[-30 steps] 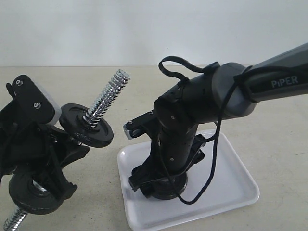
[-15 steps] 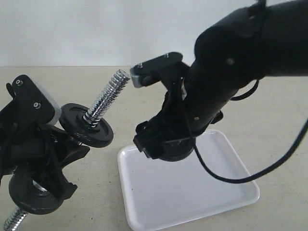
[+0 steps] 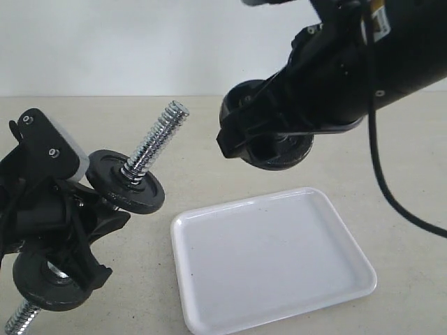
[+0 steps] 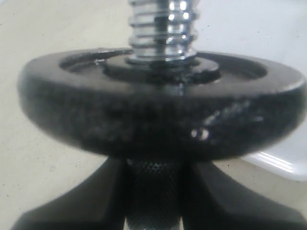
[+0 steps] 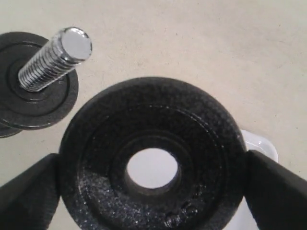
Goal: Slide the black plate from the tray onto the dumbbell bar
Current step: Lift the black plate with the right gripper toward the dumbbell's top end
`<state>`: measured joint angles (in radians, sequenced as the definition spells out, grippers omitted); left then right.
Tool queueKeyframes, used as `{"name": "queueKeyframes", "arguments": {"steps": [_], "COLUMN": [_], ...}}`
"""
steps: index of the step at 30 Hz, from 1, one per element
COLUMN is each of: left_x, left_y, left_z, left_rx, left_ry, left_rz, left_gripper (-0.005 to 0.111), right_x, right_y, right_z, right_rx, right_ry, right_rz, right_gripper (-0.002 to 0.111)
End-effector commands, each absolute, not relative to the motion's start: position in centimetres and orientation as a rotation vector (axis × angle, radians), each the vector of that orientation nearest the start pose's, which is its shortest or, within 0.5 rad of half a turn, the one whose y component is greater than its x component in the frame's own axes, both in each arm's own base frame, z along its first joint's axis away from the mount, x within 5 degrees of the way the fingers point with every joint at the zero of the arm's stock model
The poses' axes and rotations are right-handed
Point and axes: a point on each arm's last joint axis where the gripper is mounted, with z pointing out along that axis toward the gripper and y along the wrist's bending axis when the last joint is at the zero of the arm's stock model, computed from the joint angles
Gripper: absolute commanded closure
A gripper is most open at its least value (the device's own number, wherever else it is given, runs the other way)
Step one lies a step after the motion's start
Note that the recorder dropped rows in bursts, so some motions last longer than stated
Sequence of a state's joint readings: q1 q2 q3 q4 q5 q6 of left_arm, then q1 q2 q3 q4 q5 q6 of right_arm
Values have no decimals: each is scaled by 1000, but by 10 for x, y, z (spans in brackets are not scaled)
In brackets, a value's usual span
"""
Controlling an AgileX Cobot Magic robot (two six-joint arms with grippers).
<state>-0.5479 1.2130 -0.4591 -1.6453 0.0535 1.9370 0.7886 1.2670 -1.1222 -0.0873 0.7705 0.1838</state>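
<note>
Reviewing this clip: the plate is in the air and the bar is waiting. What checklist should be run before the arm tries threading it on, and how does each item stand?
1. Black plate held in right gripper: ok, a finger on each side of its rim.
2. Plate off the tray: ok, it hangs above it.
3. Dumbbell bar held by left gripper: ok, clamped on the knurled middle.
4. Threaded end free above the mounted disc: ok.
5. Centre hole unobstructed: ok.
6. Hole lined up with bar tip: not ok, the tip sits well off to one side.
</note>
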Motion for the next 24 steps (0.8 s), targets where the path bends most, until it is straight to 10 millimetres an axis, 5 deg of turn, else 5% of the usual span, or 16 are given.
{"name": "queueKeyframes", "arguments": {"steps": [1, 24], "left_x": [186, 181], "left_y": [-125, -130], "left_z": [234, 233], "left_rx": [940, 1134], "left_ry": [1918, 1820], "left_rz": [-257, -245], "left_gripper": [102, 102], "right_x": [184, 173], "right_y": [180, 195], "right_z": [367, 374], "right_rx": [-724, -696], "right_ry": [2179, 2165], "right_rz": [435, 760], "right_gripper": [109, 109]}}
